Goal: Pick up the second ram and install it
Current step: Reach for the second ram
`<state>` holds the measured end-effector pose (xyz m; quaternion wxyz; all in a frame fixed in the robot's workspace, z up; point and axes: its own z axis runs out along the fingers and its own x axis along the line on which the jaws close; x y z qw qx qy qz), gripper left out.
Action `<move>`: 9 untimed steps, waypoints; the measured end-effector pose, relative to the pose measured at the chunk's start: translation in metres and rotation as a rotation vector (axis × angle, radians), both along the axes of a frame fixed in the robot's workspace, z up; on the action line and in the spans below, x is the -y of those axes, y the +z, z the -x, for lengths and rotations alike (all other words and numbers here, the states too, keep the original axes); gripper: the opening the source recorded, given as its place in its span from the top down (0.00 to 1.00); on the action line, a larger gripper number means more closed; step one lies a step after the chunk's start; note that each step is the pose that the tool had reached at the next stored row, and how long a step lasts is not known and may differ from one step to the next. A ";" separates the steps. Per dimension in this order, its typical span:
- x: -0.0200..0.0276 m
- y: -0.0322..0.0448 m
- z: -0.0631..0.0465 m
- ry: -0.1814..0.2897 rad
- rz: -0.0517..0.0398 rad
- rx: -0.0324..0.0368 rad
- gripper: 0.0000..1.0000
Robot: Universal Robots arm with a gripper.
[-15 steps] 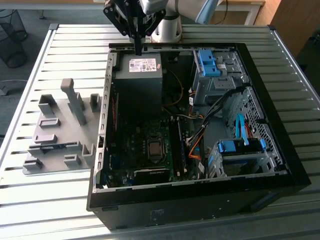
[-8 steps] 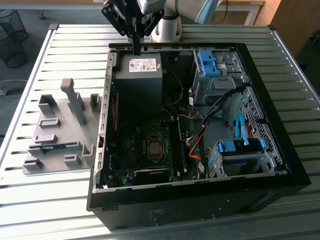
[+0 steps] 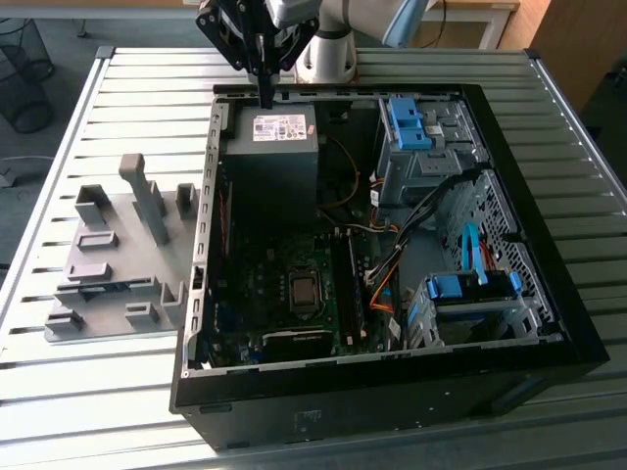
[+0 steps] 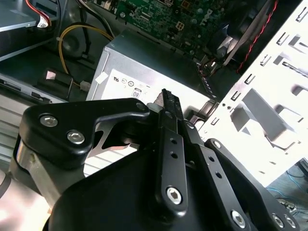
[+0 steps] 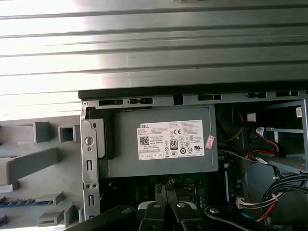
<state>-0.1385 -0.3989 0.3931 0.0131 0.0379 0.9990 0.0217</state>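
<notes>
My gripper [image 3: 265, 96] hangs over the back edge of the open computer case, just above the grey power supply [image 3: 272, 157]. Its black fingers [image 5: 164, 193] stand together with nothing between them; the second wrist view shows the same shut tip [image 4: 167, 98] over the supply's labelled face [image 4: 126, 82]. The second ram [image 5: 25, 202] is a thin blue-green strip standing on its long edge in the grey holder fixture [image 5: 33, 161]. In the exterior view that fixture [image 3: 108, 264] lies on the table outside the case, toward the exterior view's left, well apart from the gripper.
The black case [image 3: 392, 392] lies open on a slatted metal table [image 3: 98, 392]. Inside are the motherboard [image 3: 294, 284], dark memory slots [image 3: 348, 289], loose cables [image 3: 387, 284] and blue drive-bay clips [image 3: 411, 122]. Upright grey posts [image 3: 145, 196] rise from the fixture.
</notes>
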 end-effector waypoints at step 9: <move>0.0000 -0.0001 0.004 0.000 0.0001 -0.0001 0.90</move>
